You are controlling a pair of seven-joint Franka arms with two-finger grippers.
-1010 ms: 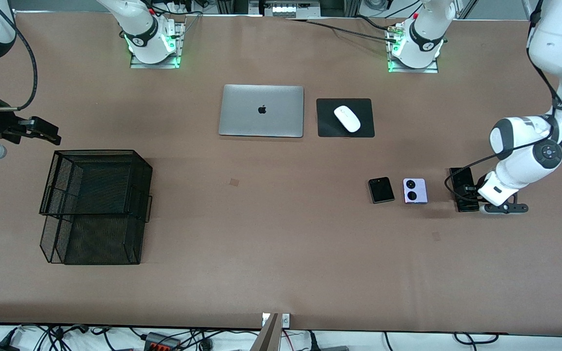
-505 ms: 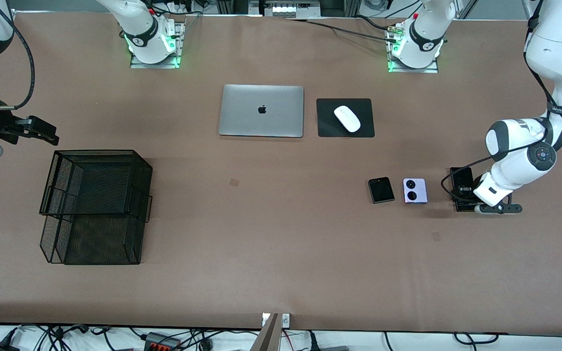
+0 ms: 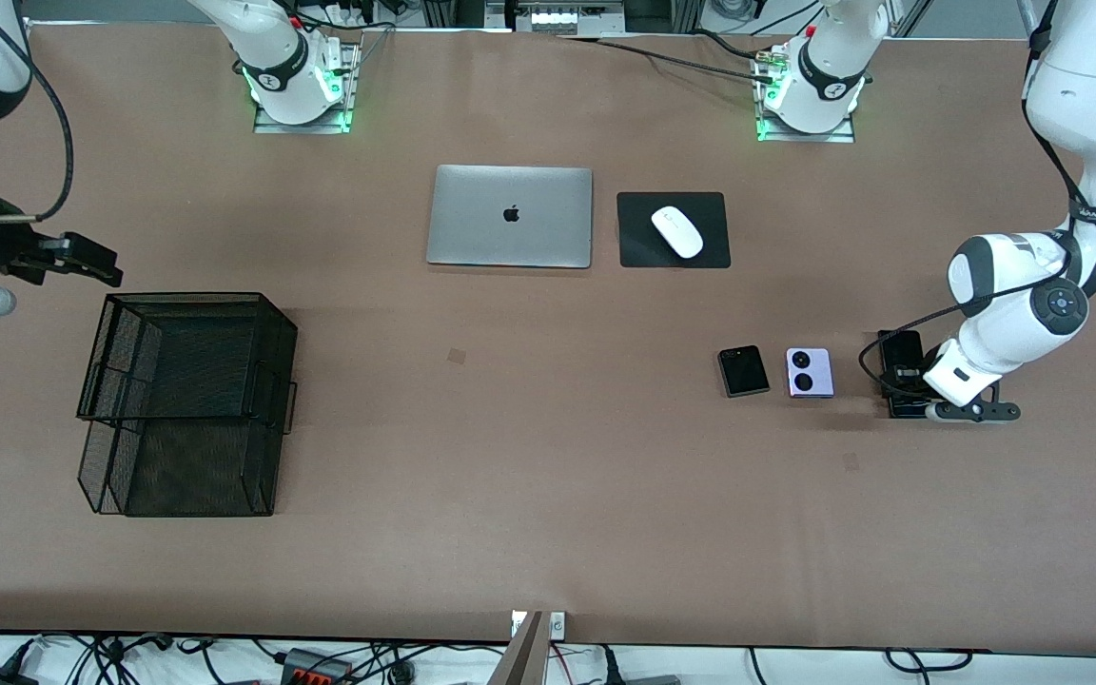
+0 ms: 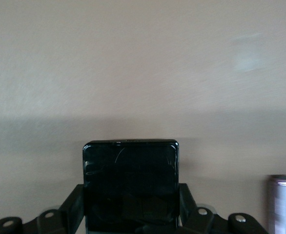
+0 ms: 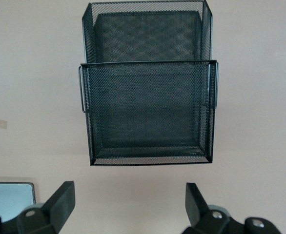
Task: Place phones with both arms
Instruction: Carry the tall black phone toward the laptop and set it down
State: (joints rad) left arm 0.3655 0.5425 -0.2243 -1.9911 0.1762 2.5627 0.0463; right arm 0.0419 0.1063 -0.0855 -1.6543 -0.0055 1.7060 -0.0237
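Black slab phone (image 4: 130, 183) is held at the left arm's end, the left gripper (image 3: 911, 381) gripping it with jaws close either side. The left wrist view is showing that grip. The right gripper (image 5: 128, 200) is waiting, jaws wide and empty, by the mesh tray (image 3: 186, 400).

Small black flip phone (image 3: 743, 371) flat on table, lilac-white phone (image 3: 809, 372) with two black circles just beside; long black slab phone (image 3: 898, 366) between left gripper (image 3: 908, 376) fingers (image 4: 73, 207).
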